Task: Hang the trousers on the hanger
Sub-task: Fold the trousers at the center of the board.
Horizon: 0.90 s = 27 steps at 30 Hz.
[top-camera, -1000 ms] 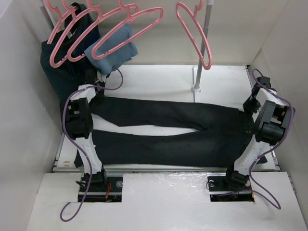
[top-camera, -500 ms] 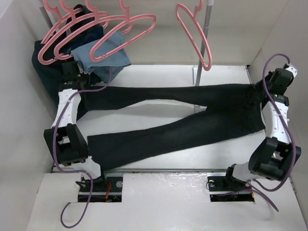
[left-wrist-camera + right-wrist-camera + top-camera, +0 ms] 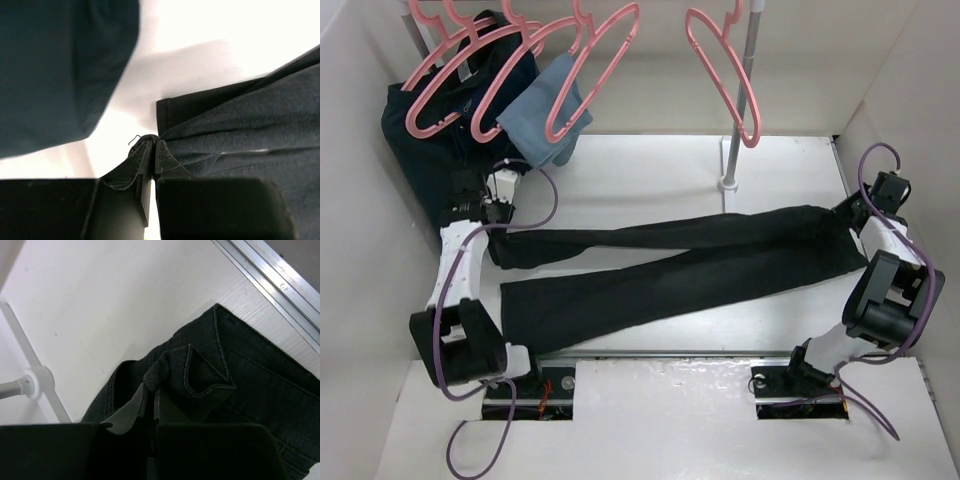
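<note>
On the white table (image 3: 650,170), left gripper (image 3: 153,148) and right gripper (image 3: 150,396) clamp stretched black trousers (image 3: 720,265).

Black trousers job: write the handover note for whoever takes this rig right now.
Left hand: shut on a leg hem of the long black fabric trousers.
Right hand: shut on their waistband.
Trousers lie across the white table, legs toward the left.
Empty thin pink plastic hanger hangs above the far side, apart from the others.
Done: both ends gripped.
Left: get the trousers onto that hanger.
</note>
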{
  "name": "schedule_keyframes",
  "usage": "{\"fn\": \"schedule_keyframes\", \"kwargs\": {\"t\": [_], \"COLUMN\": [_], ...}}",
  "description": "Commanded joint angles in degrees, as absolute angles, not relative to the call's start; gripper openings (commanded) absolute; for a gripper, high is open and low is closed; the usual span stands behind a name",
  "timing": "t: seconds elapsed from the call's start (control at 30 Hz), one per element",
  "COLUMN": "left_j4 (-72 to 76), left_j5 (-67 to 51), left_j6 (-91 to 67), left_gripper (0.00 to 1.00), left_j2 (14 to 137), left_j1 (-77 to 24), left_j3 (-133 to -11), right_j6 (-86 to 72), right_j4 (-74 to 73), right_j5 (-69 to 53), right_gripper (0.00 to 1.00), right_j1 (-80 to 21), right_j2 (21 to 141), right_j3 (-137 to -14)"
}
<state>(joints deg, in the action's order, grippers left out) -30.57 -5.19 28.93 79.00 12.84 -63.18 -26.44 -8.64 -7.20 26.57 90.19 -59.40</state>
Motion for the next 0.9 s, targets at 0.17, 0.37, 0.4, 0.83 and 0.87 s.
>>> {"fn": "schedule_keyframes", "kwargs": {"t": [0.17, 0.37, 0.4, 0.83, 0.87], "left_j4": [-39.1, -48.2, -48.2, -44.3, -42.6], "left_j5": [-1.6, 3.0, 3.5, 8.3, 9.0], "left_j6": [35.2, 37.9, 38.9, 41.3, 40.5], "left_gripper": [0.00, 0.00, 0.00, 0.00, 0.00], "left_j2": [65.9, 57.0, 53.7, 46.6, 48.1], "left_j1": [13.3, 10.6, 10.6, 10.6, 10.6], "left_j3": [-62.1, -49.6, -48.1, -43.4, -45.4], "right_j6": [-37.9, -44.0, -44.6, -44.7, -44.2], "right_j4": [-1.8, -1.8, -1.8, -9.4, -8.8], "right_j5": [-4.8, -3.5, -3.5, -7.9, -8.5], "right_gripper": [0.00, 0.00, 0.00, 0.00, 0.00], "right_j1": [30.5, 34.4, 34.5, 34.5, 34.5], "right_j2": [80.6, 75.1, 74.4, 85.1, 85.9], "right_j3": [-54.7, -43.7, -43.1, -49.1, -50.3]}}
